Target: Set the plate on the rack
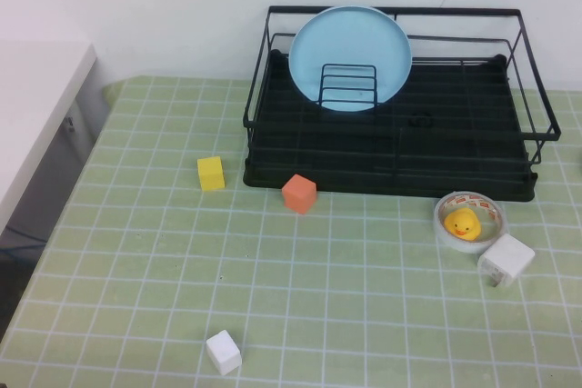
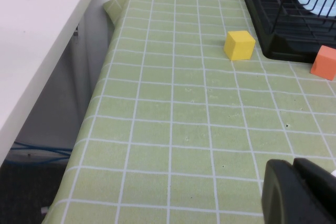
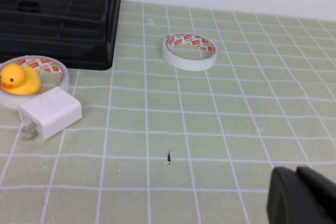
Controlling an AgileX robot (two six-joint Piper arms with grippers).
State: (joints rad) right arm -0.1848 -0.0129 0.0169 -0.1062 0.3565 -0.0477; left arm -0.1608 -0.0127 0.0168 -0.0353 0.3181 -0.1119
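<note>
Plate (image 1: 350,58) stands upright against the divider in the rack (image 1: 400,156) at the table's far edge, looks done; left gripper (image 2: 302,192) and right gripper (image 3: 304,195) both off near edge, closed, holding nothing.

You only get a dark corner of the left gripper (image 2: 302,192) in the left wrist view, cut by the frame edge; same for the right gripper (image 3: 304,195) in its own view, so jaws unreadable on both. Neither arm shows in the high view. The plate (image 1: 350,56) has its lower part crossed by the rack (image 1: 391,147) divider wires.
</note>
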